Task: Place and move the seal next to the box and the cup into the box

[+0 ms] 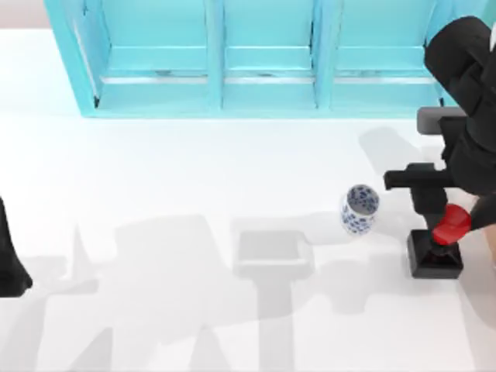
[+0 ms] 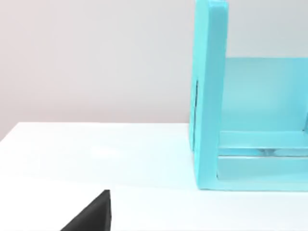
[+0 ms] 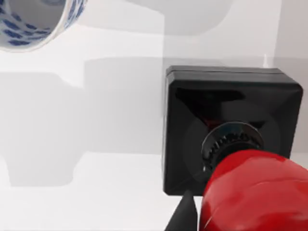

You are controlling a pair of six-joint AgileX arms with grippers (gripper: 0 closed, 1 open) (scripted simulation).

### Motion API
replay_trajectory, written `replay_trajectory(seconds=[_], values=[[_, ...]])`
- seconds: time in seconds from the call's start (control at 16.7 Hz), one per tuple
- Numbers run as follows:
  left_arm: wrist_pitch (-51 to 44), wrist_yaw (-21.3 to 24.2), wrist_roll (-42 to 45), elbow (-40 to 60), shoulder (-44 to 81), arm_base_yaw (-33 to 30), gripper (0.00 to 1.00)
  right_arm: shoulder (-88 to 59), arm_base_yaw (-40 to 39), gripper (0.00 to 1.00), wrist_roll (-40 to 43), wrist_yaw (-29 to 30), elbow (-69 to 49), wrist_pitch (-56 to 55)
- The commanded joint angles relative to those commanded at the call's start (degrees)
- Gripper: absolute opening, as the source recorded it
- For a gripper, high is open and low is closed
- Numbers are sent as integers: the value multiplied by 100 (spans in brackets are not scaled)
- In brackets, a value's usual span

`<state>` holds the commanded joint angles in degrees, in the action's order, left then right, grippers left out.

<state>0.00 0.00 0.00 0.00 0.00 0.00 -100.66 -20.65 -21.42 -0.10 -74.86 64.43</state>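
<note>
The seal (image 1: 435, 253) stands on the table at the right, black block base down and red knob (image 1: 452, 223) on top. My right gripper (image 1: 454, 219) reaches in from the upper right and is shut on the knob; in the right wrist view one dark fingertip (image 3: 185, 215) presses against the knob (image 3: 255, 192) above the base (image 3: 226, 110). The blue-speckled white cup (image 1: 359, 208) stands upright a short way left of the seal, its rim (image 3: 33, 24) in a corner of the right wrist view. A thin tan strip of the box (image 1: 493, 252) shows at the right edge, close to the seal.
A large turquoise shelf cabinet (image 1: 256, 62) lines the back of the table, and its side wall (image 2: 209, 96) faces the left wrist camera. My left arm (image 1: 9, 267) is parked at the left edge.
</note>
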Motion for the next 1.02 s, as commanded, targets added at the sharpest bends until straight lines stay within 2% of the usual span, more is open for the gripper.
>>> replay_trajectory(seconds=[0.24, 0.3, 0.84, 1.02], values=[[0, 0, 0, 0, 0, 0, 100, 0, 0, 98, 0, 0, 0, 0], [0, 0, 0, 0, 0, 0, 100, 0, 0, 100, 0, 0, 0, 0], [0, 0, 0, 0, 0, 0, 100, 2, 2, 100, -1, 2, -18, 16], [0, 0, 0, 0, 0, 0, 100, 5, 8, 100, -1, 5, -419, 402]])
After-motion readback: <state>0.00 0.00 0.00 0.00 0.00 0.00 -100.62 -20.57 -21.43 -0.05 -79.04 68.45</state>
